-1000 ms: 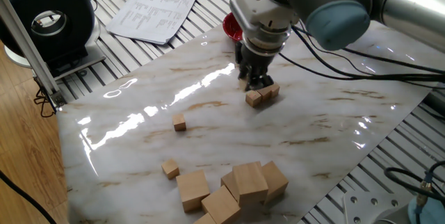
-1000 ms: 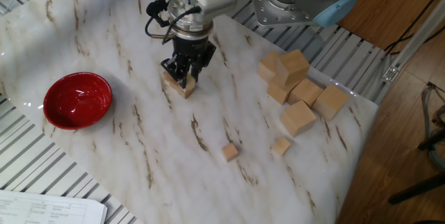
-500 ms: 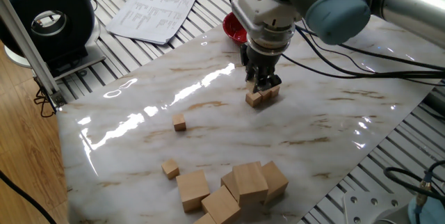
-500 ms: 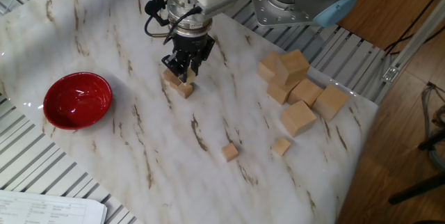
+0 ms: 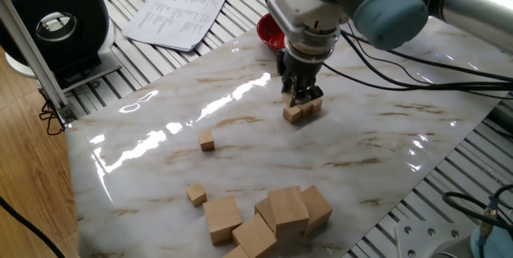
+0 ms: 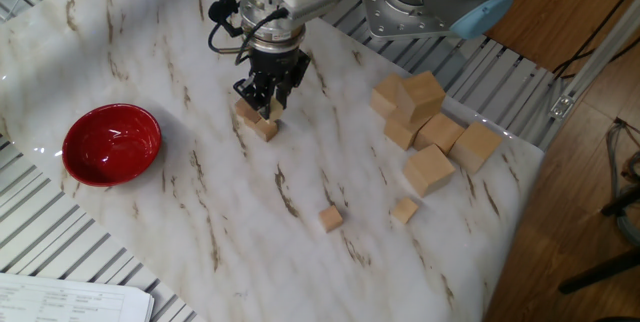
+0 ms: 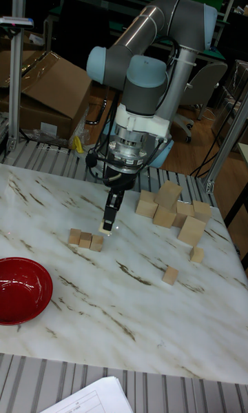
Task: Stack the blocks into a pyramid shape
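Observation:
Three small wooden blocks (image 7: pixel 85 240) lie in a row on the marble tabletop, also seen as a short row of blocks (image 5: pixel 299 110) and blocks (image 6: pixel 257 121) in the two fixed views. My gripper (image 7: pixel 107 225) hangs just above one end of that row, shut on another small block (image 7: pixel 105 229). In the two fixed views the gripper (image 5: pixel 302 95) (image 6: pixel 265 105) hides most of the held block. Two loose small blocks (image 5: pixel 208 141) (image 5: pixel 196 193) lie apart nearer the table's other end, the same loose blocks (image 6: pixel 331 219) (image 6: pixel 405 209) in the other fixed view.
A heap of much larger wooden cubes (image 6: pixel 425 122) (image 5: pixel 272 214) sits near one table edge. A red bowl (image 6: pixel 112 144) stands on the marble beyond the row. Papers (image 5: pixel 178 11) and a black round device (image 5: pixel 56 22) lie off the marble top.
The gripper has shifted a little sideways over the row. The blocks on the table have not moved.

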`<state>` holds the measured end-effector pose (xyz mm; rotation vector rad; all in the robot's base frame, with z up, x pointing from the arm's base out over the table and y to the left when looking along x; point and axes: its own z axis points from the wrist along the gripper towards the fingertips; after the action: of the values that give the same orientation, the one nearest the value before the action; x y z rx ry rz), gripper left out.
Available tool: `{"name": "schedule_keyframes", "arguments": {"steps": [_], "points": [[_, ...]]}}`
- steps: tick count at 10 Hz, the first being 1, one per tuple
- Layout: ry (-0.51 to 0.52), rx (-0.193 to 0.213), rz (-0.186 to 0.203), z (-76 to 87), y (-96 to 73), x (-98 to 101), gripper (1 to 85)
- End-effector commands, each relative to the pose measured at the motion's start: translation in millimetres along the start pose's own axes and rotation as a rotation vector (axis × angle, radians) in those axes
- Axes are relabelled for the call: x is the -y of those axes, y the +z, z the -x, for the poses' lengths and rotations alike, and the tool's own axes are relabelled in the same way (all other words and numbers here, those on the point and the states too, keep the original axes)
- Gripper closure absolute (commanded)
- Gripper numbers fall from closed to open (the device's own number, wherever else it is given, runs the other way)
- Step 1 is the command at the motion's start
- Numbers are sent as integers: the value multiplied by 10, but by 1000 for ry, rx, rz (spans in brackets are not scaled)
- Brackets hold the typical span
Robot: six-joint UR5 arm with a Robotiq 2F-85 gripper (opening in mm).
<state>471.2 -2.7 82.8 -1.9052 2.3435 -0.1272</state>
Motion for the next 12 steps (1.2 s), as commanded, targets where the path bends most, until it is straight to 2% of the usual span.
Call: {"name": "schedule_keyframes", "arguments": {"steps": [1,4,5,6,9,12], "points": [[80,18,-22,34,-14,66,847],[159,-11,-37,-45,-15,99,847],[189,-1,-39,-23,-15,107,847],[221,26,-37,46,-15,109,847],[211,8,-31,2,-14,90,847],[198,10,-7,-39,-36,101,847]]}}
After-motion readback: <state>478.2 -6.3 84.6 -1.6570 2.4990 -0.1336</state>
